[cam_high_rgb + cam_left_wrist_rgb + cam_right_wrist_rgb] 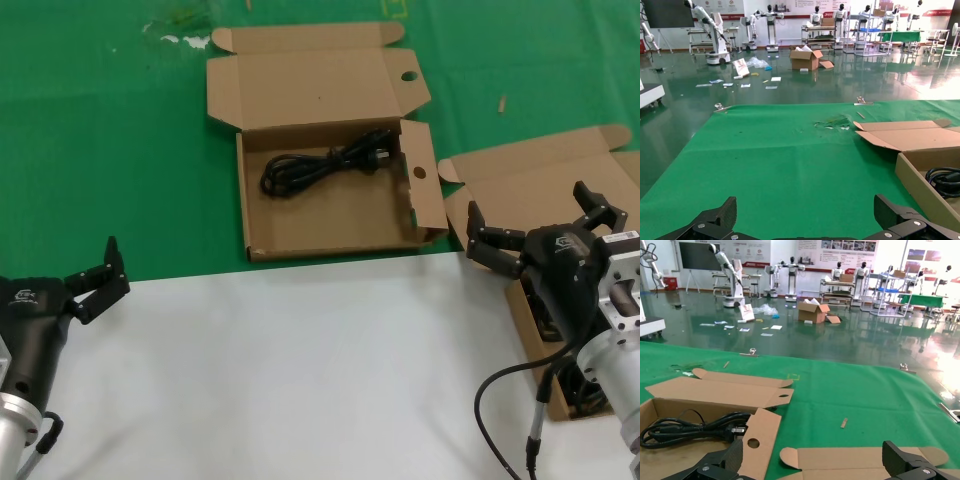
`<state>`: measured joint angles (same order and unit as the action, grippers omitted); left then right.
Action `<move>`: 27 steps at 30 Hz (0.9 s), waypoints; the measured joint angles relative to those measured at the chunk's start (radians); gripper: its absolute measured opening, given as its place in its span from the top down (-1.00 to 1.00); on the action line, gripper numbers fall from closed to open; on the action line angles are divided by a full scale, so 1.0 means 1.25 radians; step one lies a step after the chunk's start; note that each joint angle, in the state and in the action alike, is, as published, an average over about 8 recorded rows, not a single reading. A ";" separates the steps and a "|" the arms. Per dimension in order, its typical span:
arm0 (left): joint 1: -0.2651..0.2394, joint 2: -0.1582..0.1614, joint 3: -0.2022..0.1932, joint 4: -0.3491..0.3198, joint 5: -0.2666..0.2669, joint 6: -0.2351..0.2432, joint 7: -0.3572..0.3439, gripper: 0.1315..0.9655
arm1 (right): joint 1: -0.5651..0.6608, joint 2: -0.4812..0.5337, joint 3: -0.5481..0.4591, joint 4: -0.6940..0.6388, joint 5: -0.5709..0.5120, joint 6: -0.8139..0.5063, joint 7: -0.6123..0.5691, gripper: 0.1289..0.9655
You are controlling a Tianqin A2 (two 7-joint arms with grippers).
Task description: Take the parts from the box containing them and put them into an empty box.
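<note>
Your left pincer sits at the near left edge of the tabletop, over the white sheet just short of the green cloth. Its fingers are spread and nothing is between them. In the left wrist view the two finger ends show wide apart, with bare green cloth beyond them.

At the centre, on the green cloth, you have the holed box lying open, lid flap folded back away from the robot. One round hole shows in the lid tab and another in the side flap on the robot's right. One black power cable lies coiled inside it, toward the far wall, its plug end pointing to the robot's right. The right wrist view shows the same cable resting flat on the box floor beside the holed flap.

To the right, the plain-lidded box lies open, its lid showing no holes. Your right pincer hangs above this box, near its left part, fingers spread and holding nothing. The arm hides most of the box interior; dark cable bundles show in it beside the arm, but you cannot count them.

A small scrap lies on the cloth between the two boxes, farther back.
</note>
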<state>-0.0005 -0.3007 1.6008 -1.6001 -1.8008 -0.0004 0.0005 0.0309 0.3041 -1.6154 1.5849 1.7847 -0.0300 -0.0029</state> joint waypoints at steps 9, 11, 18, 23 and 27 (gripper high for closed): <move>0.000 0.000 0.000 0.000 0.000 0.000 0.000 -1.00 | 0.000 0.000 0.000 0.000 0.000 0.000 0.000 -1.00; 0.000 0.000 0.000 0.000 0.000 0.000 0.000 -1.00 | 0.000 0.000 0.000 0.000 0.000 0.000 0.000 -1.00; 0.000 0.000 0.000 0.000 0.000 0.000 0.000 -1.00 | 0.000 0.000 0.000 0.000 0.000 0.000 0.000 -1.00; 0.000 0.000 0.000 0.000 0.000 0.000 0.000 -1.00 | 0.000 0.000 0.000 0.000 0.000 0.000 0.000 -1.00; 0.000 0.000 0.000 0.000 0.000 0.000 0.000 -1.00 | 0.000 0.000 0.000 0.000 0.000 0.000 0.000 -1.00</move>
<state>-0.0005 -0.3007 1.6008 -1.6001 -1.8008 -0.0004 0.0005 0.0309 0.3041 -1.6154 1.5849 1.7847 -0.0300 -0.0029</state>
